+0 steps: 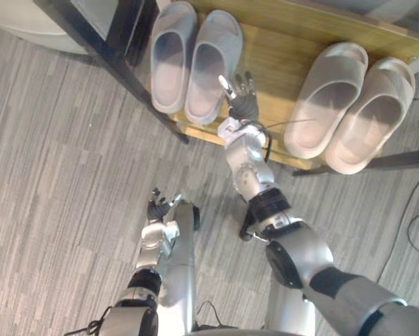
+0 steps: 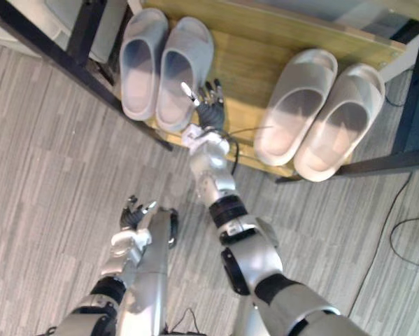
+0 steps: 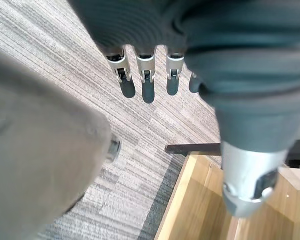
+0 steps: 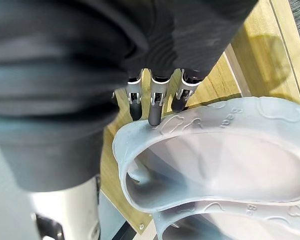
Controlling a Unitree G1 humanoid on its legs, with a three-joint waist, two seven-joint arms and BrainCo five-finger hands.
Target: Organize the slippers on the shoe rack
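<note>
1. Two hands, both released: right hand (image 1: 243,103) has straight fingers, tips touching the edge of the grey pair (image 1: 210,70); left hand (image 1: 157,208) hangs idle over the floor (image 1: 55,175).
2. Grey pair and beige pair (image 1: 331,98) each sit side by side on the rack (image 1: 272,63).
3. Judgement: task nearly complete; at most a final nudge is left.

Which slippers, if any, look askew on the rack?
The beige pair on the rack lies at a slant to the grey pair, its heels reaching the front edge. Nothing else stands out.
</note>
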